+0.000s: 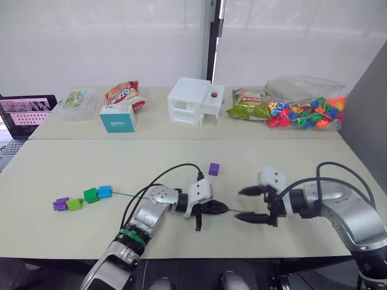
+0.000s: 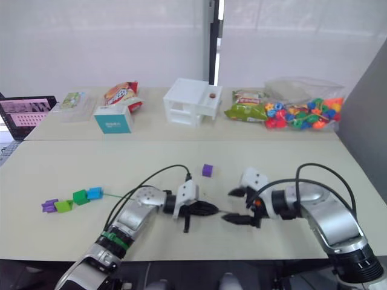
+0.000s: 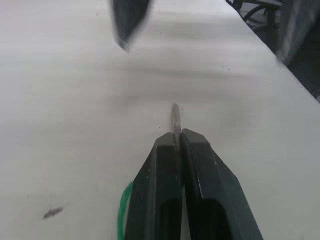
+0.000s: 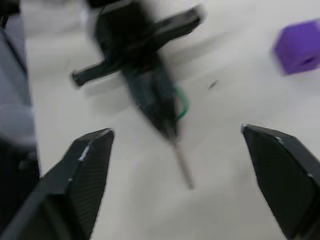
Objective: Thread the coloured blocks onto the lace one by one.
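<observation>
Left hand (image 3: 176, 145) pinching thin green lace (image 3: 121, 215), stiff greyish tip protruding.

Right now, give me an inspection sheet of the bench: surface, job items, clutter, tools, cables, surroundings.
Surface: pale table, two tops butted.
Job's things: four blocks in a row at the lace's far end; purple block loose.
Clutter: white box, snack bags, tissue box, bag of beads.
Tools: left tool shut on the lace tip; right tool open, facing it.
Cables: black cable looping over the left arm.
Surroundings: laptop, white wall.
</observation>
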Robot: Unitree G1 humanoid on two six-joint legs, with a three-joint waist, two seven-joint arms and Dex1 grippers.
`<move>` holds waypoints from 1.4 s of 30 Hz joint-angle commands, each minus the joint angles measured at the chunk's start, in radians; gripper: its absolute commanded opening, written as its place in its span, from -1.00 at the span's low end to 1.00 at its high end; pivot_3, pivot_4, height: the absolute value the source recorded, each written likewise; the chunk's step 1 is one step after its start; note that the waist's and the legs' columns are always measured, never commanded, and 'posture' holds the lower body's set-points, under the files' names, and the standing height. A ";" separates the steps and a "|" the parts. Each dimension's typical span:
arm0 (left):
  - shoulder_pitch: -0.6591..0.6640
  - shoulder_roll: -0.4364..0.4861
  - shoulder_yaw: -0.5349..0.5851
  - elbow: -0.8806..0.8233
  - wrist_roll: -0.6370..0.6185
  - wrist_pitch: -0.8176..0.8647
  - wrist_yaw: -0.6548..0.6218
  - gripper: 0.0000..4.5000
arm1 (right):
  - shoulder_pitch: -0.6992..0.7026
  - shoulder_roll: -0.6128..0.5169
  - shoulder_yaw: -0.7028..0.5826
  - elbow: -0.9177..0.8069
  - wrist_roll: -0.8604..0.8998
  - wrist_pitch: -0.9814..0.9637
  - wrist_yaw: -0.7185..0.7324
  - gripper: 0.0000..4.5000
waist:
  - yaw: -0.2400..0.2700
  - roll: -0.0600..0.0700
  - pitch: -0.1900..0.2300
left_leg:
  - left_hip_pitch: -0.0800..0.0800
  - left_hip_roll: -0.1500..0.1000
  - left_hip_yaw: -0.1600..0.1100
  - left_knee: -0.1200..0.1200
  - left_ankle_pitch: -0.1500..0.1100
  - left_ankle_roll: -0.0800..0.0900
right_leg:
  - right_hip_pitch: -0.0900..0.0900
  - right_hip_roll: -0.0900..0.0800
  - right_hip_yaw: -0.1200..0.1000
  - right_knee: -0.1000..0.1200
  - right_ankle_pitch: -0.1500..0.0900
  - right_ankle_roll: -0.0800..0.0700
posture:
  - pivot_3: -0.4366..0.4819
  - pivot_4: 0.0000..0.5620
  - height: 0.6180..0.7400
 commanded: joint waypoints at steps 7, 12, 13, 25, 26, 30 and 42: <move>0.081 0.063 0.037 -0.098 -0.015 0.065 0.039 -1.00 | -0.178 0.106 0.167 0.309 -0.237 -0.316 -0.130 0.99 | -0.003 0.000 0.000 | 0.001 0.000 0.000 -0.001 0.000 0.000 | 0.000 0.000 0.000 0.000 0.000 0.000 | -0.05 -0.47 1.00; 0.099 0.071 0.038 -0.123 -0.020 0.077 0.058 -1.00 | -0.310 0.168 0.248 0.507 -0.323 -0.455 -0.123 0.99 | -0.012 0.000 0.000 | 0.001 0.000 0.000 -0.002 0.001 -0.001 | 0.000 0.000 0.000 0.000 0.000 0.000 | -0.05 -0.47 1.00; 0.102 0.071 0.038 -0.129 -0.021 0.081 0.062 -1.00 | -0.334 0.180 0.256 0.545 -0.332 -0.472 -0.117 0.99 | -0.014 0.000 0.000 | 0.001 0.000 0.000 -0.002 0.001 -0.001 | 0.000 0.000 0.000 0.000 0.000 0.000 | -0.05 -0.47 1.00; 0.108 0.069 0.033 -0.144 -0.016 0.090 0.088 -1.00 | -0.531 0.359 0.284 0.968 -0.383 -0.606 -0.071 0.73 | -0.022 0.001 -0.001 | 0.001 0.000 0.000 -0.002 0.001 -0.002 | 0.000 0.000 0.000 0.000 0.001 -0.001 | -0.05 -0.47 1.00; 0.107 0.069 0.033 -0.145 -0.016 0.091 0.089 -1.00 | -0.534 0.362 0.286 0.982 -0.388 -0.616 -0.069 0.63 | -0.022 0.001 -0.001 | 0.002 0.000 0.000 -0.002 0.001 -0.002 | 0.000 0.000 0.000 0.000 0.001 -0.001 | -0.05 -0.47 1.00; 0.105 0.073 0.033 -0.146 -0.016 0.090 0.089 -1.00 | -0.540 0.365 0.284 1.012 -0.399 -0.641 -0.058 0.02 | -0.022 0.001 -0.001 | 0.002 0.000 -0.001 -0.002 0.001 -0.002 | 0.000 0.000 0.000 0.000 0.001 -0.001 | -0.05 -0.47 1.00; 0.107 0.070 0.023 -0.144 -0.016 0.084 0.085 -1.00 | -0.484 0.261 0.286 0.953 -0.399 -0.659 0.054 -0.47 | -0.019 0.001 -0.001 | 0.002 0.000 -0.001 -0.002 0.001 -0.002 | 0.000 0.000 0.000 0.000 0.001 -0.001 | -0.05 -0.47 1.00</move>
